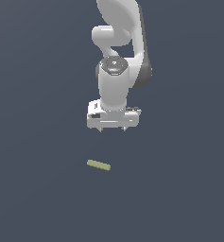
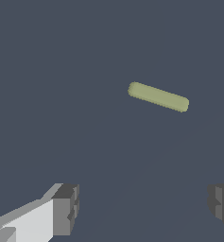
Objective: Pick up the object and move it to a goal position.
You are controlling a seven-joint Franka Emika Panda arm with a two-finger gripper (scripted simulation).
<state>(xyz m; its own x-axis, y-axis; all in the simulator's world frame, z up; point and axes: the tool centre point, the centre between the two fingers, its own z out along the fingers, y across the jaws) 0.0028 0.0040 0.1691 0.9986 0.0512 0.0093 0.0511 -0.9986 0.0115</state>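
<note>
The object (image 1: 99, 165) is a small olive-yellow stick lying flat on the dark floor, slightly slanted. My white gripper (image 1: 112, 129) hangs in the air above and behind it, a little toward the exterior view's right, with its two short fingers pointing down and spread apart. In the wrist view the stick (image 2: 158, 96) lies ahead of the fingers, outside the gap between them. One dark grey fingertip (image 2: 65, 208) and the other fingertip (image 2: 221, 204) stand far apart with nothing between them. The gripper (image 2: 142, 207) is open and touches nothing.
A plain dark blue-grey floor (image 1: 38, 189) spreads in every direction. The white arm (image 1: 118, 52) rises behind the gripper.
</note>
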